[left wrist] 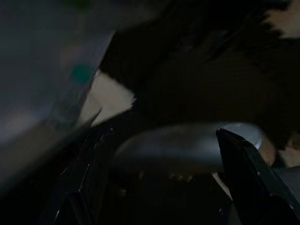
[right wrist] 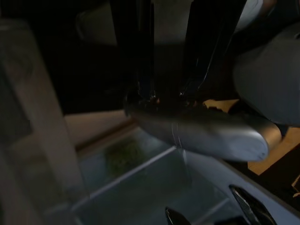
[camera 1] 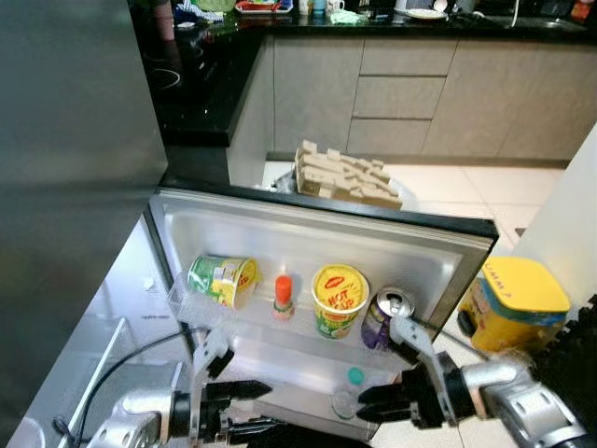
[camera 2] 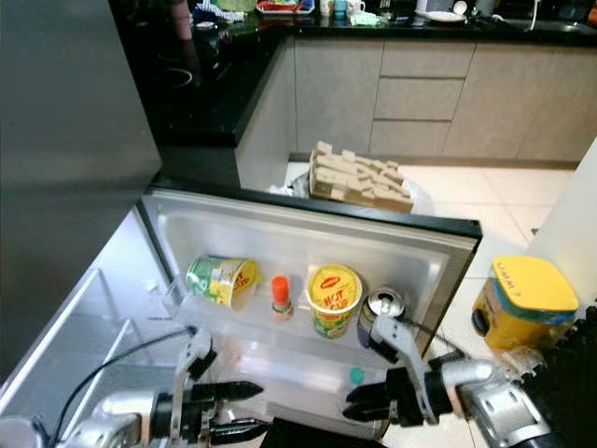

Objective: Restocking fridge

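The fridge door [camera 1: 308,219] stands open below me, and I look down into its shelf. Along the shelf are a green noodle cup [camera 1: 222,278] on its side, a small orange-capped bottle [camera 1: 283,297], an upright yellow noodle cup [camera 1: 339,299] and a purple can [camera 1: 384,315]. A clear bottle with a teal cap [camera 1: 347,392] stands in the lower shelf. My left gripper [camera 1: 264,408] is low at the left, open, fingers pointing right with nothing between them. My right gripper [camera 1: 366,404] is open, its tips just right of the teal-capped bottle.
A yellow lidded tub [camera 1: 513,303] sits on the floor to the right of the door. A pale cardboard packing piece [camera 1: 345,175] lies beyond the door. The grey upper fridge door [camera 1: 65,140] fills the left. Black counters and grey cabinets [camera 1: 401,93] line the back.
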Robot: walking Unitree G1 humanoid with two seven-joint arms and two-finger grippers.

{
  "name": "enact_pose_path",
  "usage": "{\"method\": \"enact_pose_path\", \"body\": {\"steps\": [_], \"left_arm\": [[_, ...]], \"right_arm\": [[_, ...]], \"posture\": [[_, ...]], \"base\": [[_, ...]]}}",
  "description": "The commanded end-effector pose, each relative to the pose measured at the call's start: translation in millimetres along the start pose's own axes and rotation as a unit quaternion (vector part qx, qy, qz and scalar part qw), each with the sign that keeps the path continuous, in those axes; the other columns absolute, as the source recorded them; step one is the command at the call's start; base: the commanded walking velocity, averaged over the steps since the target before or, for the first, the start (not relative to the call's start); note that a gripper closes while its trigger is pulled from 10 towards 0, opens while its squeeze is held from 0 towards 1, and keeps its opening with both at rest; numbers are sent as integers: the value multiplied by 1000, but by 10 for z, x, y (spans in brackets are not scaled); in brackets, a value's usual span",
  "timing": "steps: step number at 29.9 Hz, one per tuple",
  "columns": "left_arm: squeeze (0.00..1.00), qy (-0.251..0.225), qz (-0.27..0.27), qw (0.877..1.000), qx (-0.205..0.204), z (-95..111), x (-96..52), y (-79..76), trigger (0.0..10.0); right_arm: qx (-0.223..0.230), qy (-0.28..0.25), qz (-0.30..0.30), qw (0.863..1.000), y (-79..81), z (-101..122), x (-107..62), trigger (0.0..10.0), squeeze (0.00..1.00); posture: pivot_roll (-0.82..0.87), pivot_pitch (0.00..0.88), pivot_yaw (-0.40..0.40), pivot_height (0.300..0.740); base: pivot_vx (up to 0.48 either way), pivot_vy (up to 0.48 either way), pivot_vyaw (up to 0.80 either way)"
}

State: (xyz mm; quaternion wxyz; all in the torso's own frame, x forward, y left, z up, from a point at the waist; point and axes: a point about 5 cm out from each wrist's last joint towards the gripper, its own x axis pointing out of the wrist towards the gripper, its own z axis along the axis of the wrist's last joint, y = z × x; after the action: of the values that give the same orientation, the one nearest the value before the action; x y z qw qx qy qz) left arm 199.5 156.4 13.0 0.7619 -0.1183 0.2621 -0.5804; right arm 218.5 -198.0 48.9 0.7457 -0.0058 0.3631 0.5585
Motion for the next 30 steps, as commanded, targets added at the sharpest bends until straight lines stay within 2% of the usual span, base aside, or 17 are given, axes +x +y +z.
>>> {"method": "enact_pose_path", "body": {"steps": [1, 4, 6, 8, 9, 10, 11, 12, 14, 15, 19, 20, 23, 26, 28, 29, 30], "left_arm": [[0, 25, 57, 998, -27, -187, -11, 90, 10000], [0, 43, 95, 994, -37, -307, -15, 138, 10000], [0, 49, 129, 989, -57, -419, -14, 168, 10000], [0, 49, 129, 989, -57, -419, -14, 168, 10000], [0, 54, 146, 985, -68, -485, -15, 176, 10000], [0, 54, 146, 985, -68, -485, -15, 176, 10000], [0, 61, 171, 979, -89, -589, -21, 178, 10000], [0, 61, 171, 979, -89, -589, -21, 178, 10000], [0, 66, 224, 963, -138, -785, -48, 174, 10000], [0, 66, 224, 963, -138, -785, -48, 174, 10000], [0, 68, 318, 924, -200, -1035, -126, 166, 10000], [0, 68, 318, 924, -200, -1035, -126, 166, 10000], [0, 76, 342, 912, -213, -1126, -141, 136, 10000], [0, 80, 346, 908, -223, -1177, -135, 106, 10000], [0, 80, 345, 906, -232, -1223, -121, 69, 10000], [0, 77, 343, 904, -241, -1260, -112, 37, 10000], [0, 77, 343, 904, -241, -1260, -112, 37, 10000]], "right_arm": [[20, 15, -29, 999, -70, -185, 77, 10000, 0], [41, 26, -59, 997, -124, -325, 118, 10000, 0], [60, 36, -91, 993, -166, -494, 159, 10000, 0], [60, 36, -91, 993, -166, -494, 159, 10000, 0], [74, 45, -117, 989, -190, -595, 175, 10000, 0], [74, 45, -117, 989, -190, -595, 175, 10000, 0], [94, 59, -158, 981, -217, -749, 184, 10000, 0], [94, 59, -158, 981, -217, -749, 184, 10000, 0], [133, 88, -226, 961, -213, -1031, 200, 10000, 0], [133, 88, -226, 961, -213, -1031, 200, 10000, 0], [180, 103, -280, 937, -140, -1306, 256, 10000, 0], [180, 103, -280, 937, -140, -1306, 256, 10000, 0], [189, 115, -295, 929, -97, -1404, 281, 10000, 0], [198, 118, -298, 926, -62, -1454, 301, 10000, 0], [206, 112, -297, 925, -23, -1494, 333, 10000, 0], [212, 79, -296, 928, -5, -1478, 371, 10000, 0], [212, 79, -296, 928, -5, -1478, 371, 10000, 0]], "posture": [[-66, 0, -4, 740], [-66, 0, -4, 740], [-66, 0, -4, 740], [-66, 0, -4, 740], [-66, 0, -4, 740], [-66, 0, -4, 740], [-66, 0, -4, 740], [-66, 0, -4, 740], [-68, 0, -6, 740], [-68, 0, -6, 740], [-67, 0, -7, 740], [-67, 0, -7, 740], [-67, 0, -7, 740], [-68, 0, -9, 740], [-67, 0, -11, 740], [-66, 0, -10, 740], [-66, 0, -10, 740]], "base": [[0, 0, 0], [0, 0, 0], [0, 0, 0], [0, 0, 0], [0, 0, 0], [0, 0, 0], [0, 0, 0], [0, 0, 0], [0, 0, 0], [0, 0, 0], [0, 0, 0], [0, 0, 0], [0, 0, 0], [0, 0, 0], [0, 0, 0], [0, 0, 0], [0, 0, 0]]}}
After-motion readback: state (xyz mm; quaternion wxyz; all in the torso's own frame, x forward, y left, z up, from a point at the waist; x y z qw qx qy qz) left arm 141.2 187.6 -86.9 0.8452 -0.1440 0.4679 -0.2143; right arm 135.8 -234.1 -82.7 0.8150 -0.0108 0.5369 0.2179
